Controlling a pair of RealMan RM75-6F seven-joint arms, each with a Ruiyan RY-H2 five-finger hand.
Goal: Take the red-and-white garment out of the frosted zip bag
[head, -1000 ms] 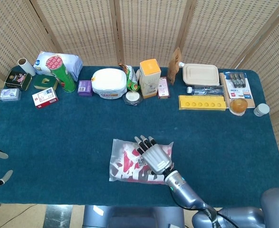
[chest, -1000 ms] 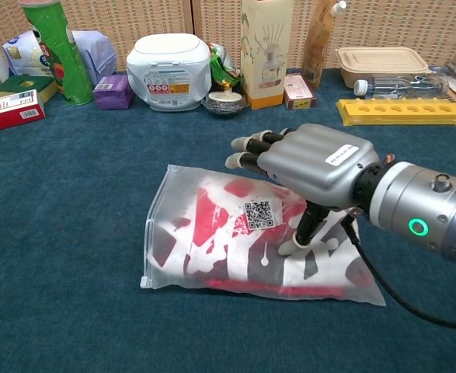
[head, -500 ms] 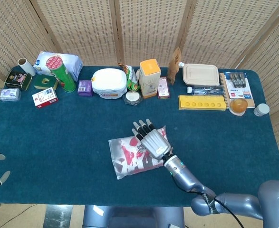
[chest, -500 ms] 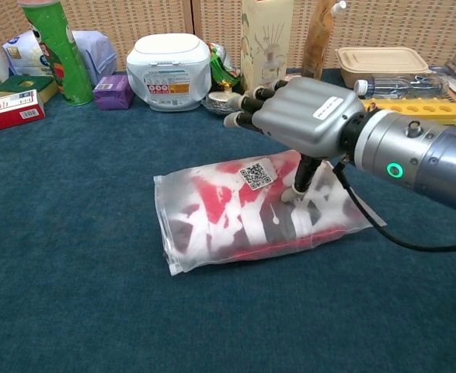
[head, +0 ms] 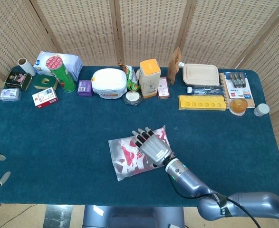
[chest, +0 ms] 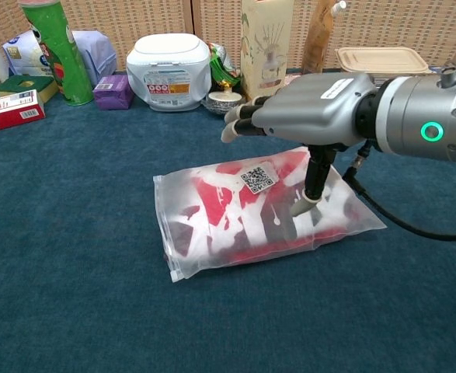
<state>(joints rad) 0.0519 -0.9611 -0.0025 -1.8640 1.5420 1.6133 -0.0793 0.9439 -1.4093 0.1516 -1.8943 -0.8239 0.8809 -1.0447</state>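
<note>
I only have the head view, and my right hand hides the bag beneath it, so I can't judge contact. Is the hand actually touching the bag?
Observer: No. In the chest view the right hand hovers over the frosted zip bag, and its thumb tip is just above the bag's top.
Operator: And the other fingers?
Observer: The fingers stick out level above the bag, clear of it.
Operator: Any garment out?
Observer: No. The red-and-white garment lies inside the bag, and none of it pokes out.

right hand (chest: 309, 109) hides part of frosted zip bag (chest: 212, 225).
</note>
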